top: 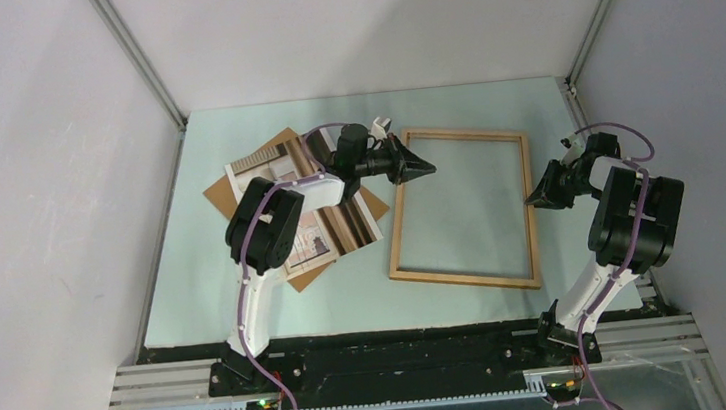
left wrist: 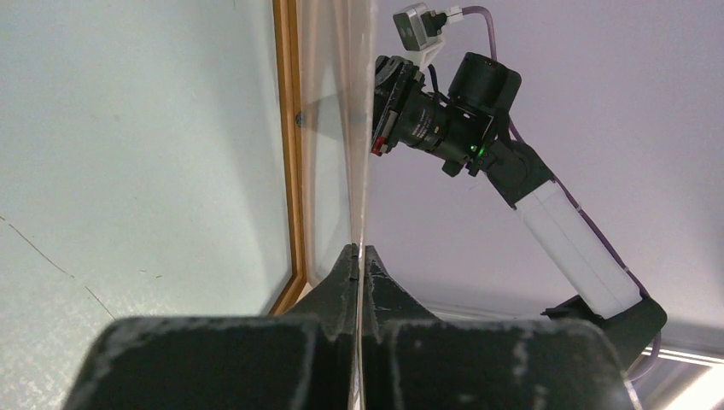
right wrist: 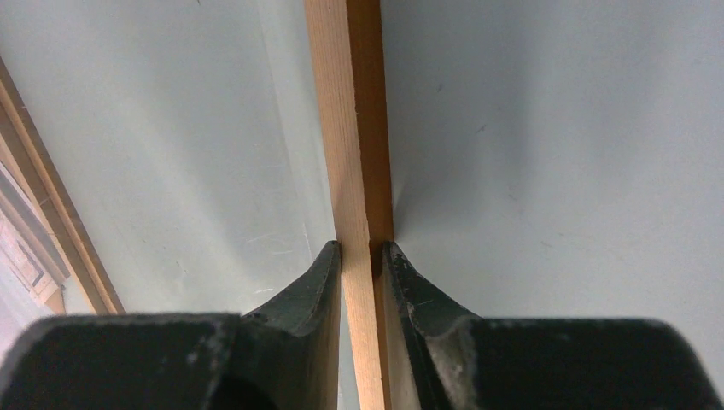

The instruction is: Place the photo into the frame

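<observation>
- Black joint housings and white links are seen on the left arm point(top: 262, 225) and right arm point(top: 637, 219).
- Purple cables point(top: 243, 312) are routed up from the 6 o'clock bases point(top: 245, 373).
- Black fingers point(right wrist: 299, 299) appear scuffed grey.

The tabletop point(top: 198, 306) is a pale green sheet with fine scratches, walled by grey panels at its left, far and right edges. Toward the far-left corner a brown backing board point(top: 220, 193) lies flat and turned diamond-wise, its corners pointing at the edges. The photo point(top: 260, 165) lies face up on that board, covering most of it.

The frame point(top: 467, 279) sits in the right half, reaching from near the far edge most of the way to the near edge, slightly askew. Bare green shows through its opening. The right fingers point(right wrist: 307, 290) pinch its right rail. Whether that rail rests fully on the tabletop cannot be told.
</observation>
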Controlling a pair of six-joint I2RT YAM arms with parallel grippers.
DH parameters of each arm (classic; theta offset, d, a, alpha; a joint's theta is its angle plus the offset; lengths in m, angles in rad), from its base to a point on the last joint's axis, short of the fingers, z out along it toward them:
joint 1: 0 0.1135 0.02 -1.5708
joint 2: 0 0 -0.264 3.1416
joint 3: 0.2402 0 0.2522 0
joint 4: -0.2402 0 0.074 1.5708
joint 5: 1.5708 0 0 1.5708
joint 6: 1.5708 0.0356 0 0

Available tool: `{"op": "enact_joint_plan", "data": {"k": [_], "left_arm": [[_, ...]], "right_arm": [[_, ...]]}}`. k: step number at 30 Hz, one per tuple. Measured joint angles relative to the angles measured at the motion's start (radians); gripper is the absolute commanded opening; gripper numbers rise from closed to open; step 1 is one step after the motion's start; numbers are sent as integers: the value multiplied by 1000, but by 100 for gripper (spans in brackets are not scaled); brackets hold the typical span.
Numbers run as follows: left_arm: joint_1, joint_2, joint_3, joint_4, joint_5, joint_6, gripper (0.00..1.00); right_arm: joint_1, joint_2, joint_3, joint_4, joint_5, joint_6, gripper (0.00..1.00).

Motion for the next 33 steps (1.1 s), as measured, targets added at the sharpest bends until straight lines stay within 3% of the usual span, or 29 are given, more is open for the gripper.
{"op": "enact_joint_plan", "data": {"k": [33], "left_arm": [[-1,49,16,4,0,9,0]], "right_arm": [[0,0,0,0,0,0,0]]}}
